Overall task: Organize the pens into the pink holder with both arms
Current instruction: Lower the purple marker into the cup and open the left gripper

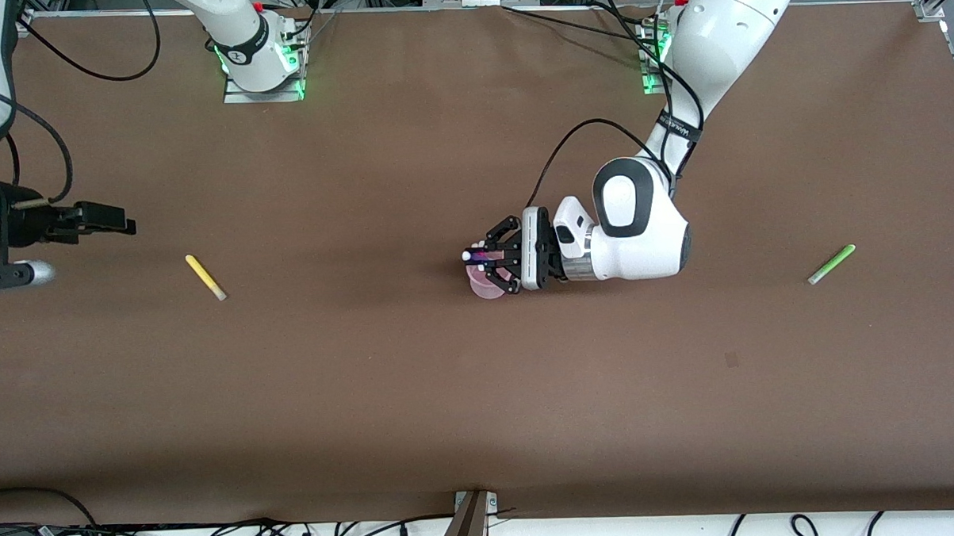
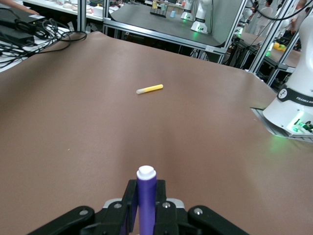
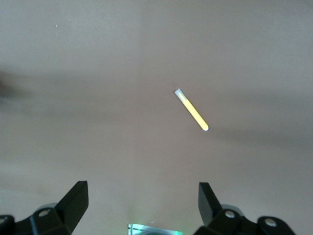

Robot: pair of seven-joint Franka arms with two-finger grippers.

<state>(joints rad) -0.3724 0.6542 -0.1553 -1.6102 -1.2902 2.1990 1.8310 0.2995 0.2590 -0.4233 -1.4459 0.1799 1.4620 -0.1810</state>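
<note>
My left gripper [image 1: 480,257] is shut on the dark purple pen [image 1: 476,256] and holds it just above the pink holder [image 1: 484,287] in the middle of the table. In the left wrist view the purple pen [image 2: 146,193] stands between the shut fingers of the left gripper [image 2: 146,188], pale tip outward; the holder is hidden there. My right gripper [image 1: 114,219] is open and empty, up in the air at the right arm's end of the table. The yellow pen [image 1: 205,277] lies flat near it and also shows in the right wrist view [image 3: 191,110] and the left wrist view [image 2: 149,88]. The light green pen [image 1: 831,264] lies at the left arm's end. No magenta pen shows clearly.
The brown table [image 1: 418,397] has both arm bases [image 1: 260,65] along its edge farthest from the front camera. Cables and a metal bracket [image 1: 472,522] lie along the nearest edge. The right gripper [image 3: 142,196] shows wide apart in the right wrist view.
</note>
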